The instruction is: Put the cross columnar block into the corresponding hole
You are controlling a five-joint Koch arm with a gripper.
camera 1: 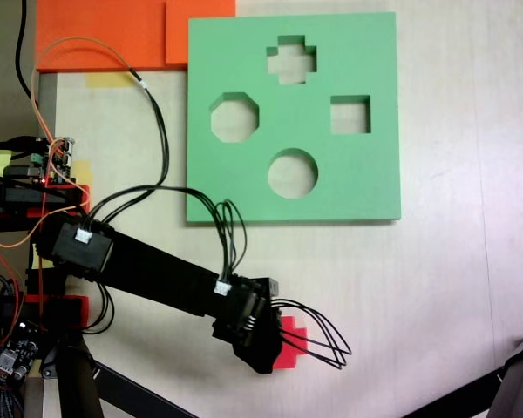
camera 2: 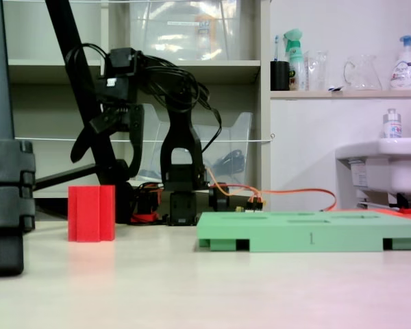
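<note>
In a fixed view from above we saw the claw (camera 1: 283, 347) over the red cross block (camera 1: 289, 341) on the bench (camera 1: 444, 287), well below the green board (camera 1: 366, 61) w/ its plus hole (camera 1: 292, 59). In the side fixed view the claw (camera 2: 109, 140) hung open just above the upright block (camera 2: 91, 213); board (camera 2: 308, 230) sat apart to the right.

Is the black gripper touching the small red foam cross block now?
Apart. In a fixed view, the open gripper hangs above the red foam cross block, with background visible between them.
</note>
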